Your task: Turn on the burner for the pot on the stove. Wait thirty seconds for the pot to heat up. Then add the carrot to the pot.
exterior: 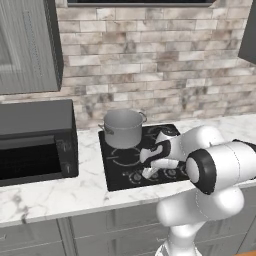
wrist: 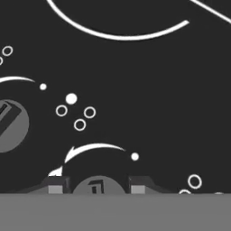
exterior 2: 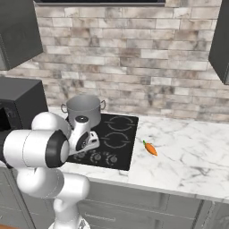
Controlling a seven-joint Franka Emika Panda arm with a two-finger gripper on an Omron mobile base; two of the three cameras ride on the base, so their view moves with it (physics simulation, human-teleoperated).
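The tool [wrist: 96, 186] is down on the front edge of the stove [exterior 2: 127, 134], its two fingertips [wrist: 55, 185] standing either side of a small round knob [wrist: 96, 187] and open, with gaps to it, so it is not clamped on that knob. A second knob [wrist: 9, 121] sits just to one side of the tool in the hand view. Beyond the tool, toward the wall, the pot [exterior: 123, 128] stands on the rear burner ring nearest the black oven box [exterior: 35, 142]. The carrot [exterior 2: 150, 148] lies on the worktop [exterior 2: 188, 152], off the stove's far side from the tool, well apart from the pot. By my reading the first step is in hand: switching on the pot's burner. Next comes a twist of the wrist, provided this knob serves that rear ring, which I cannot confirm.
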